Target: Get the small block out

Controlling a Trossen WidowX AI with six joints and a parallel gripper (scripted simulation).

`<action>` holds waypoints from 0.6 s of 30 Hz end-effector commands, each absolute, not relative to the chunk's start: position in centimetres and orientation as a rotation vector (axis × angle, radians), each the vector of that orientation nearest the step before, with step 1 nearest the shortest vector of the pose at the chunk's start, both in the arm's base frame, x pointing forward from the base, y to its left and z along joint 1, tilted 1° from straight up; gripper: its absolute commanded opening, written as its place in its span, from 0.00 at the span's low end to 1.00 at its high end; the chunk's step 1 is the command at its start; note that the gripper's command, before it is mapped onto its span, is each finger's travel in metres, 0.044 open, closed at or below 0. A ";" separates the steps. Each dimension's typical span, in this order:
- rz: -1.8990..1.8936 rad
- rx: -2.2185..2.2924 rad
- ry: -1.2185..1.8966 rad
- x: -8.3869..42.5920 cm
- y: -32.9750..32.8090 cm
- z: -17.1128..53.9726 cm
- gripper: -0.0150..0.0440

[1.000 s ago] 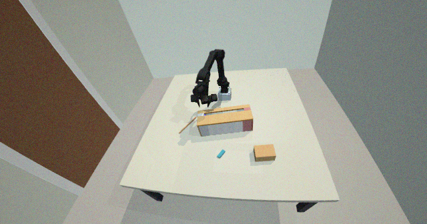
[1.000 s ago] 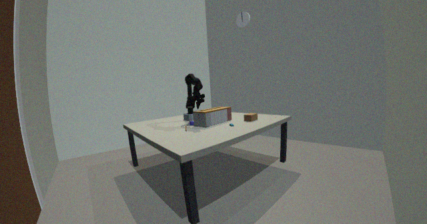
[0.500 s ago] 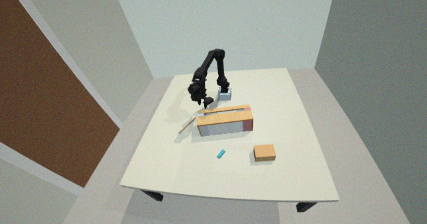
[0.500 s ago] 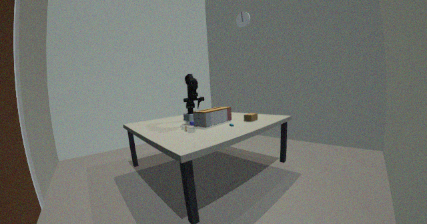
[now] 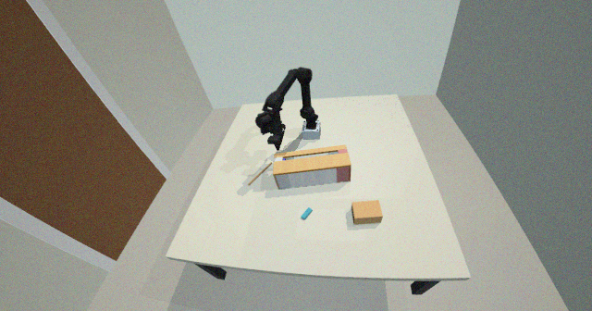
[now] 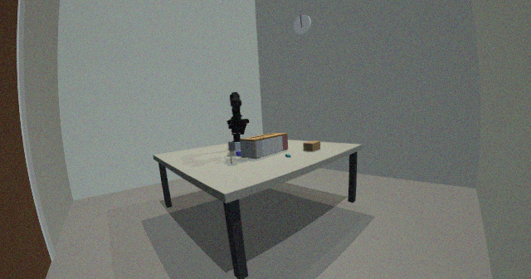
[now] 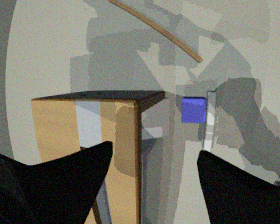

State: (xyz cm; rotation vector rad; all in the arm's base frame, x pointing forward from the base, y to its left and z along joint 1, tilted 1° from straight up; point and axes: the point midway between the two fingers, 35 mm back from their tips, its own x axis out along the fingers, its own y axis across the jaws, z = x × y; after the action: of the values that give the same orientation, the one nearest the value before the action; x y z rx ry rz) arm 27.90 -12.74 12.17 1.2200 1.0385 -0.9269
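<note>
Blue and small, the block (image 5: 284, 159) (image 6: 238, 154) (image 7: 193, 110) is sitting on the bench (image 5: 407, 251) (image 6: 228, 177) (image 7: 38, 60) just outside the box (image 5: 312, 163) (image 6: 270, 146) (image 7: 56, 125). Only a speck is showing from the top; the wrist view is showing more. The end effector (image 5: 277, 147) (image 6: 237, 134) (image 7: 156, 152) is hanging partly open, holding nothing.

The long box (image 5: 312, 164) (image 6: 271, 136) (image 7: 118, 125) has a top that looks like pale wood with a matt surface; its front panel (image 5: 307, 181) (image 6: 271, 147) looks like clear, smooth plastic. The stick (image 5: 260, 174) (image 6: 231, 159) (image 7: 158, 27) looks like plain brown wood. The small block (image 6: 238, 154) (image 7: 193, 110) appears smooth, matt blue plastic. The tabletop (image 5: 407, 242) (image 6: 224, 179) looks smooth and matt.
</note>
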 end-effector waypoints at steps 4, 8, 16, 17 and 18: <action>-1.439 2.242 0.501 26.8 -14.1 13.0 0.74; -1.542 2.445 0.356 26.7 -14.4 13.2 0.74; -1.597 2.541 0.276 26.6 -14.5 13.2 0.74; -1.597 2.541 0.276 26.6 -14.5 13.2 0.74; -1.597 2.541 0.276 26.6 -14.5 13.2 0.74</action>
State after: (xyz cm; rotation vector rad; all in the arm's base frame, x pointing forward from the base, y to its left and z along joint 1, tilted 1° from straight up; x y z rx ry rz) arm 27.16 -14.13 12.62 2.1814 0.5396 -1.4442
